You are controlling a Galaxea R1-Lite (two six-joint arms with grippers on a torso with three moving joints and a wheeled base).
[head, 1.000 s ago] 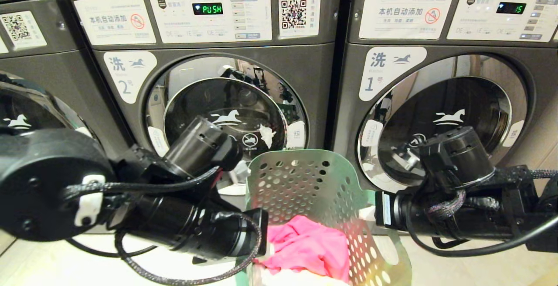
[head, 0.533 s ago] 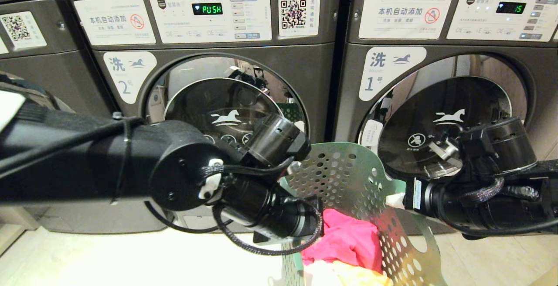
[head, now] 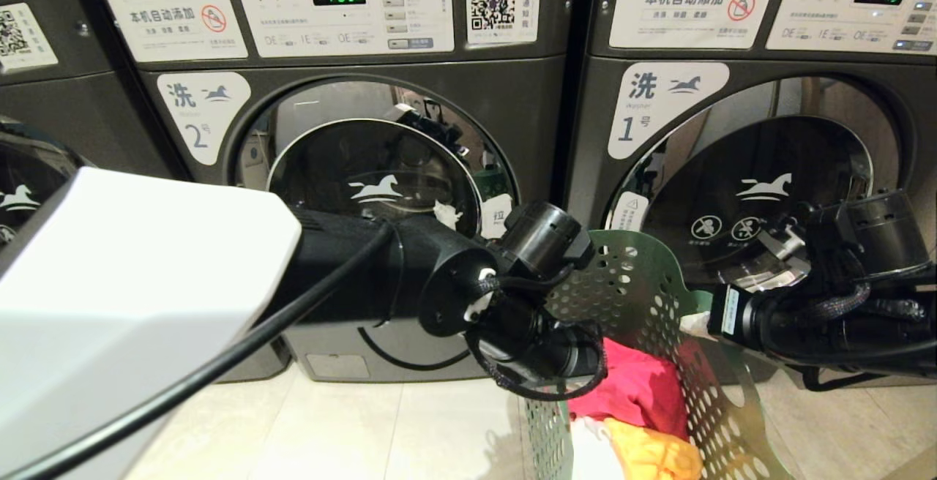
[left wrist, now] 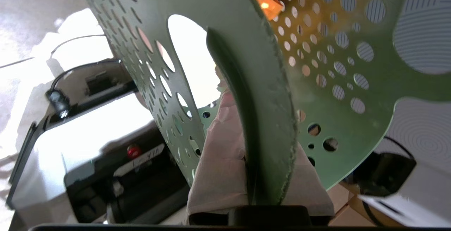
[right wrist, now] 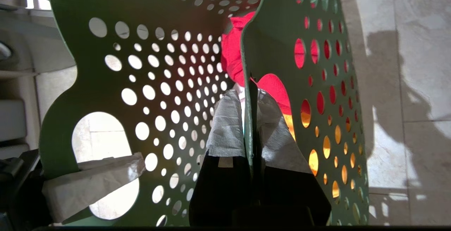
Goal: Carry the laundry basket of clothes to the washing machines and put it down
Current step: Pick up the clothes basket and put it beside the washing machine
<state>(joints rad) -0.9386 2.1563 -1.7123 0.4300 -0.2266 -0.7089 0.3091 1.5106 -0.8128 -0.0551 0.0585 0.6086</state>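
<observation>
Laundry basket [head: 644, 297] hangs between both arms, just before washing machines [head: 381, 143], off the tiled floor [head: 351, 429]. Left claw [left wrist: 260, 174] pinches the rim by a cut-out handle; right claw [right wrist: 252, 146] pinches the opposite rim. Clothes [head: 644, 399] lie inside. Left arm's white housing [head: 124, 304] blocks the near-left view.

Pale tiled floor [head: 351, 429], cardboard box [left wrist: 347, 206]

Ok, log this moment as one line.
left gripper: shut on basket rim | right gripper: shut on rim | clothes: inside | washers: ahead
</observation>
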